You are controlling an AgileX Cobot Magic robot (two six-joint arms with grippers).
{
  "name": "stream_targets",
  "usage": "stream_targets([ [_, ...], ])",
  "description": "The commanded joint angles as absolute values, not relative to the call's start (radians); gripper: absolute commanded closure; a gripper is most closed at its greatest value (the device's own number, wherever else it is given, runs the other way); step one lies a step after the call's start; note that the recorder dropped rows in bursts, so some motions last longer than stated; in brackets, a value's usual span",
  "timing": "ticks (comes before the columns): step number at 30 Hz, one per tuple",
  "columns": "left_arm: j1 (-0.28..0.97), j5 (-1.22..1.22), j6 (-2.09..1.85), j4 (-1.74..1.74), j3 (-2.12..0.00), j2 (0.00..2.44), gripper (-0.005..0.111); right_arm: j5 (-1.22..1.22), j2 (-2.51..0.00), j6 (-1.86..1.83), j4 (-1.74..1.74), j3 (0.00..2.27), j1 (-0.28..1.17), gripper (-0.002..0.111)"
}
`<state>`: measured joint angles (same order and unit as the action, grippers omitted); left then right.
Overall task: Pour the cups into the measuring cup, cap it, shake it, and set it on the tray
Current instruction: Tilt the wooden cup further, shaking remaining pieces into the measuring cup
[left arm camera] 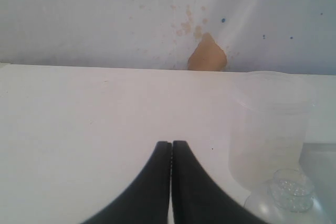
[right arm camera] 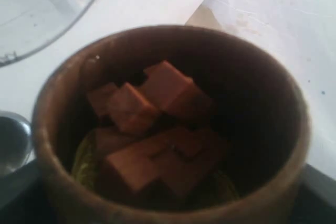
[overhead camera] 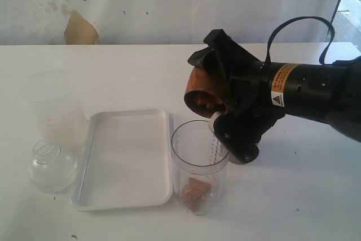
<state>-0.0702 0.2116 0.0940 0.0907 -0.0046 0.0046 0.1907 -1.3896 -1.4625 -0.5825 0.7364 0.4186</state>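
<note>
My right gripper is shut on the brown wooden cup, one finger on each side. The cup is tipped with its mouth facing down-left, just above the rim of the measuring cup. Brown cubes still lie inside the wooden cup. The clear measuring cup stands upright on the table, right of the white tray, and a few brown pieces rest at its bottom. My left gripper is shut on nothing, over bare table; the exterior view does not show it.
A frosted plastic container stands left of the tray, with a clear domed lid in front of it. Both also appear in the left wrist view: the container and the lid. A white wall backs the table.
</note>
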Motion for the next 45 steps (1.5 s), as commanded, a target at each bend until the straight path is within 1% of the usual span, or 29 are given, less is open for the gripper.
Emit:
stream_targets([
  [1,-0.067,0.203,0.097,0.09,0.0,0.0,0.106,0.228,-1.388,-1.482,-0.58,0.747,0.42,0.108],
  [5,-0.067,0.203,0.097,0.09,0.0,0.0,0.106,0.248,-1.388,-1.48,-0.58,0.747,0.43,0.108],
  [11,-0.067,0.203,0.097,0.09,0.0,0.0,0.106,0.183,-1.388,-1.48,-0.58,0.747,0.441,0.108],
  [23,-0.067,0.203,0.097,0.09,0.0,0.0,0.106,0.205,-1.388,-1.526,-0.585,0.747,0.441,0.108],
  [38,-0.067,0.203,0.097,0.09,0.0,0.0,0.106,0.183,-1.388,-1.707,-0.588,0.747,0.457,0.108],
  [45,-0.067,0.203,0.097,0.09,0.0,0.0,0.106,0.205,-1.386,-1.707,-0.588,0.747,0.457,0.108],
])
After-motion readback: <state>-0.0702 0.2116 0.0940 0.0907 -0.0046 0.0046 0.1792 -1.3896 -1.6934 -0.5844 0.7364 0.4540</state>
